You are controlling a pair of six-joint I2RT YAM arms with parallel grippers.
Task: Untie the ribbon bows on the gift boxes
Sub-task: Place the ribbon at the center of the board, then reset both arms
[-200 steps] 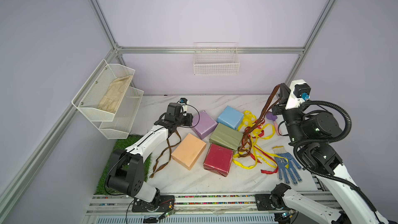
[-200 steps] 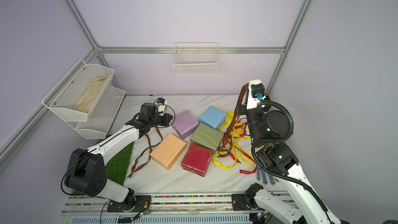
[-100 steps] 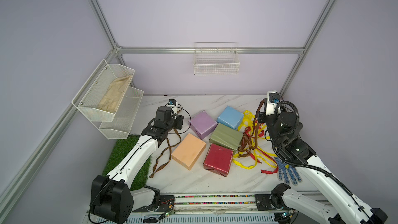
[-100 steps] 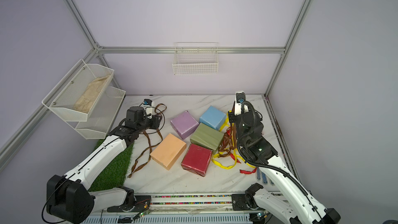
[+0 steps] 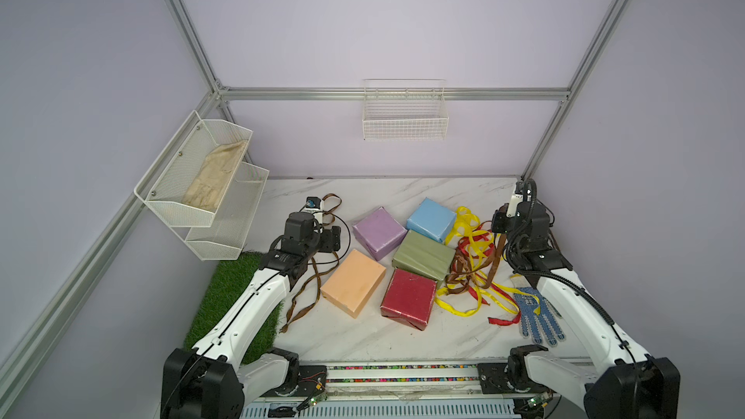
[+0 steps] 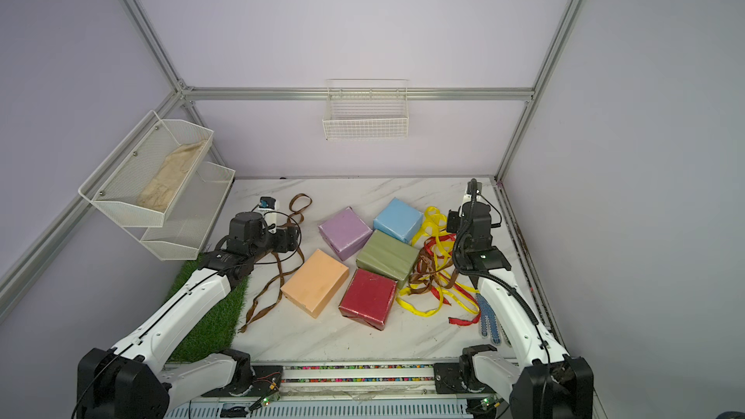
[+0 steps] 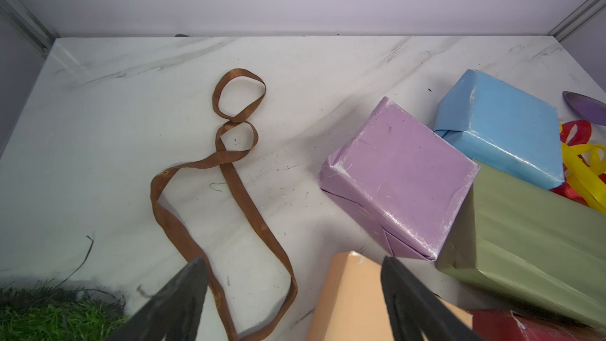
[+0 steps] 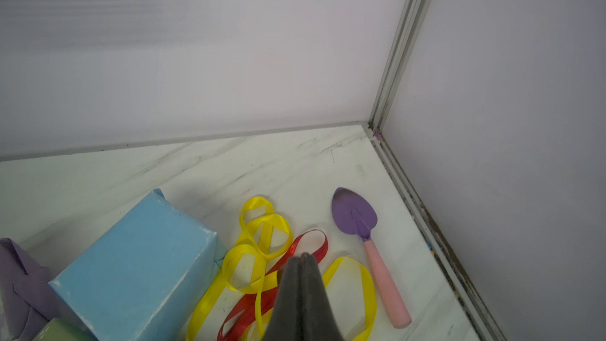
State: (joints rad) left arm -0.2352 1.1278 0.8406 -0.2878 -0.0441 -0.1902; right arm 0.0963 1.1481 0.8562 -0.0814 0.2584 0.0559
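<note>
Five gift boxes sit bare mid-table: lilac (image 5: 379, 231), light blue (image 5: 430, 219), olive (image 5: 423, 255), peach (image 5: 354, 282), dark red (image 5: 408, 297). A loose brown ribbon (image 7: 242, 211) snakes over the marble left of the peach box. My left gripper (image 7: 294, 260) hovers open over it and holds nothing. Yellow, red and brown ribbons lie in a tangled pile (image 5: 471, 272) right of the boxes. My right gripper (image 8: 303, 255) is shut high over that pile. A brown ribbon strip (image 5: 495, 259) runs straight from its tips down into the pile.
A blue-dotted glove (image 5: 538, 316) lies at the front right. A purple trowel with a pink handle (image 8: 355, 214) lies near the right wall. A grass mat (image 5: 234, 296) covers the front left. Wire baskets hang on the back wall (image 5: 405, 114) and left wall (image 5: 201, 179).
My left gripper opened, let go of the brown ribbon and drew back left. My right arm came down from high up to well above the ribbon pile, still shut.
</note>
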